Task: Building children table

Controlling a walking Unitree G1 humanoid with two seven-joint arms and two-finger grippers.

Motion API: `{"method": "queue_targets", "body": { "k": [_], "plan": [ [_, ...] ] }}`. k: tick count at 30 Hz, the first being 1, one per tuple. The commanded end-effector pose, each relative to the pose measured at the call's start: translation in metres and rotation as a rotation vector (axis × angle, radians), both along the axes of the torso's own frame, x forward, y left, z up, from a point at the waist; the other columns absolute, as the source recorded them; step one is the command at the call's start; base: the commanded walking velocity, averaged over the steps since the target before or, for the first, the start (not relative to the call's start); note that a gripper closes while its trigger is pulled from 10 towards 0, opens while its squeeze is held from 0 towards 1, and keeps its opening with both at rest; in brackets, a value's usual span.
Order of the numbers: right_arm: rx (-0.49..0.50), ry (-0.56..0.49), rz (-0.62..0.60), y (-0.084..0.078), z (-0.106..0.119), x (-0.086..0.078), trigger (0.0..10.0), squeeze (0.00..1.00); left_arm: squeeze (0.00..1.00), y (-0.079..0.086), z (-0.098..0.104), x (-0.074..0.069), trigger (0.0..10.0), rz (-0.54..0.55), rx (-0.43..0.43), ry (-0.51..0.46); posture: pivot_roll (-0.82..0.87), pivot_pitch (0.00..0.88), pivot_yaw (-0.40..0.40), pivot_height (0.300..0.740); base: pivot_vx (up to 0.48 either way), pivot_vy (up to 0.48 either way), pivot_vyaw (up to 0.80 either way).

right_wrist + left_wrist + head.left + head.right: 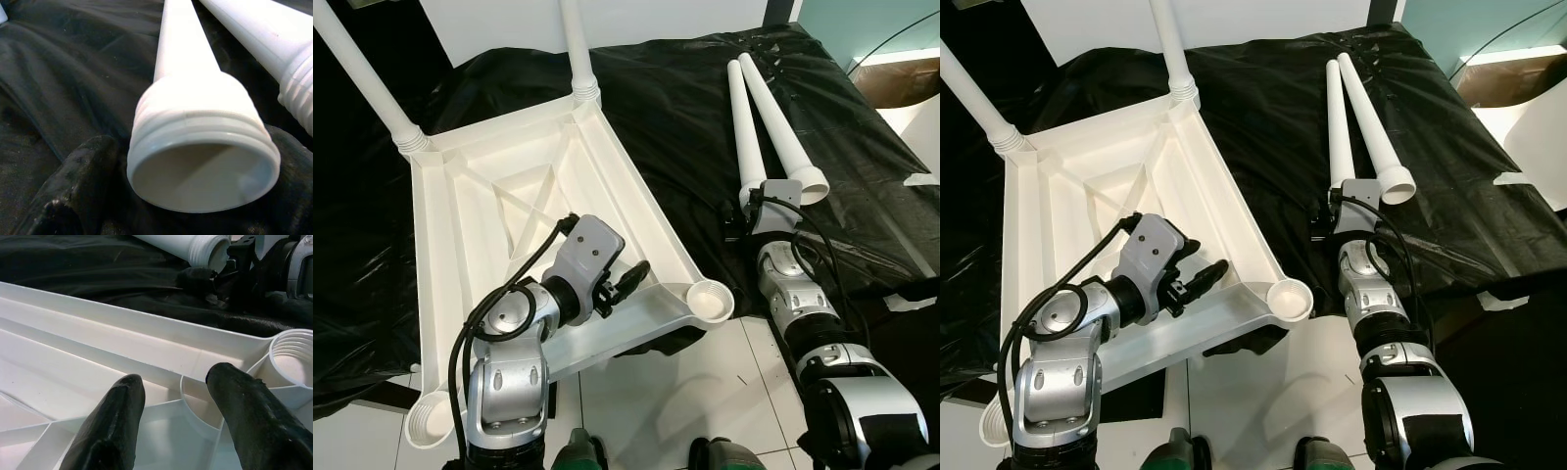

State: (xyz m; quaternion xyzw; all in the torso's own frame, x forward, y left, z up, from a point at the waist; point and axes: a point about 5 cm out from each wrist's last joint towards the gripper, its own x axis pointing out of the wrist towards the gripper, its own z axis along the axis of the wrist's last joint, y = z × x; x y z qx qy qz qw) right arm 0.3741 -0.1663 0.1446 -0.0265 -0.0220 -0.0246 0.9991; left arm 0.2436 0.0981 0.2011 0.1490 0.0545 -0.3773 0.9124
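White plastic children's tabletop lies upside down on black plastic sheeting, underside ribs up. Two white legs are screwed in at far corners; near threaded socket is empty. Left gripper hovers over the near rim, jaws parted, holding nothing. Two loose tapered white legs lie side by side, threaded ends toward robot. Right gripper is at one leg's threaded end, jaws either side; closure cannot tell.
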Motion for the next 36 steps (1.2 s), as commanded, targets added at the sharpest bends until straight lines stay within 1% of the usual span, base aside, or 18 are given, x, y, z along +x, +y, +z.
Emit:
{"method": "queue_targets", "body": {
  "k": [1,12,13,14,15,17,18,19,20,21,27,28,30,31,32,33,35,36],
  "plan": [
    [-0.003,-0.025,0.016,0.005,0.000,-0.002,10.0,0.00,0.00,0.002,-0.002,0.003,10.0,0.241,-0.060,-0.035,0.16,0.149,0.063,0.740,0.000,0.000,0.00],
    [0.027,-0.008,0.032,0.005,-0.001,-0.002,10.0,0.00,0.00,0.001,-0.002,0.004,10.0,0.237,-0.063,-0.034,0.15,0.154,0.061,0.740,0.000,0.000,0.00],
    [0.032,0.021,0.045,0.006,-0.004,-0.003,7.4,0.00,0.00,0.001,-0.002,0.005,10.0,0.238,-0.065,-0.035,0.15,0.154,0.058,0.740,0.000,0.000,0.00],
    [0.032,0.021,0.045,0.006,-0.004,-0.003,7.4,0.00,0.00,0.001,-0.002,0.005,10.0,0.238,-0.065,-0.035,0.15,0.154,0.058,0.740,0.000,0.000,0.00],
    [0.028,0.032,0.054,0.008,-0.006,-0.004,6.1,0.00,0.00,0.001,-0.001,0.005,10.0,0.238,-0.065,-0.035,0.15,0.154,0.058,0.740,0.000,0.000,0.00],
    [0.026,0.035,0.059,0.009,-0.006,-0.004,6.3,0.00,0.00,0.001,-0.002,0.005,10.0,0.239,-0.067,-0.035,0.14,0.154,0.058,0.740,0.000,0.000,0.00],
    [0.023,0.041,0.068,0.010,-0.008,-0.005,6.0,0.00,0.00,0.000,-0.002,0.005,10.0,0.238,-0.069,-0.035,0.14,0.153,0.057,0.740,0.000,0.000,0.00],
    [0.023,0.041,0.068,0.010,-0.008,-0.005,6.0,0.00,0.00,0.000,-0.002,0.005,10.0,0.238,-0.069,-0.035,0.14,0.153,0.057,0.740,0.000,0.000,0.00],
    [0.024,0.043,0.071,0.010,-0.009,-0.005,7.1,0.00,0.00,0.000,-0.002,0.005,10.0,0.238,-0.070,-0.035,0.14,0.153,0.057,0.740,0.000,0.000,0.00],
    [0.022,0.048,0.071,0.010,-0.010,-0.006,10.0,0.00,0.00,0.000,-0.002,0.006,10.0,0.238,-0.071,-0.035,0.14,0.153,0.057,0.740,0.000,0.000,0.00],
    [0.023,0.058,0.064,0.006,-0.009,-0.003,10.0,0.00,0.00,-0.001,-0.002,0.006,10.0,0.235,-0.073,-0.034,0.14,0.150,0.057,0.740,0.000,0.000,0.00],
    [0.020,0.054,0.067,0.005,-0.008,-0.002,8.7,0.00,0.00,-0.001,-0.002,0.006,10.0,0.235,-0.073,-0.033,0.14,0.150,0.057,0.740,0.000,0.000,0.00],
    [0.018,0.051,0.069,0.005,-0.006,-0.002,8.7,0.00,0.00,-0.001,-0.002,0.006,10.0,0.235,-0.074,-0.033,0.14,0.150,0.057,0.740,0.000,0.000,0.00],
    [0.020,0.050,0.069,0.005,-0.005,-0.001,6.5,0.00,0.00,-0.001,-0.002,0.006,10.0,0.234,-0.072,-0.033,0.13,0.144,0.059,0.740,0.000,0.000,0.00],
    [0.020,0.050,0.069,0.005,-0.005,-0.001,6.5,0.00,0.00,-0.001,-0.002,0.006,10.0,0.234,-0.072,-0.033,0.13,0.144,0.059,0.740,0.000,0.000,0.00],
    [0.013,0.045,0.069,0.004,-0.003,0.001,3.0,0.00,0.00,-0.001,-0.002,0.006,10.0,0.234,-0.072,-0.033,0.13,0.141,0.061,0.740,0.000,0.000,0.00],
    [0.008,0.042,0.068,0.003,-0.002,0.002,3.0,0.00,0.00,-0.001,-0.002,0.007,10.0,0.233,-0.072,-0.033,0.13,0.141,0.061,0.740,0.000,0.000,0.00],
    [0.002,0.040,0.064,0.002,0.000,0.003,4.5,0.00,0.00,-0.001,-0.002,0.007,10.0,0.232,-0.070,-0.034,0.13,0.140,0.062,0.740,0.000,0.000,0.00]
  ]
}}
